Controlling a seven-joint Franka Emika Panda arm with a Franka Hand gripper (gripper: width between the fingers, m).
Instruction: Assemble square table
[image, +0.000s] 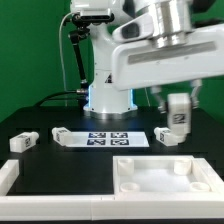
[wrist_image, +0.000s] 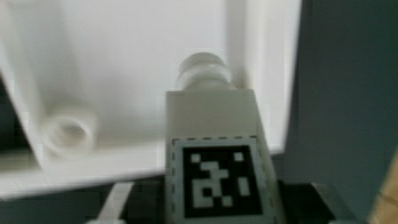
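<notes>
My gripper hangs above the table at the exterior view's right, shut on a short white table leg with a black-and-white tag. In the wrist view the leg fills the middle, its tag facing the camera and its rounded peg end pointing away. My fingers flank it on both sides. Beyond the leg lies the white square table top, with a round corner hole off to one side of the peg. In the exterior view the top sits at the front right, below the gripper.
The marker board lies mid-table in front of the arm's base. Two loose legs rest at the exterior view's left, another just beyond the top. A low white rail runs along the front left.
</notes>
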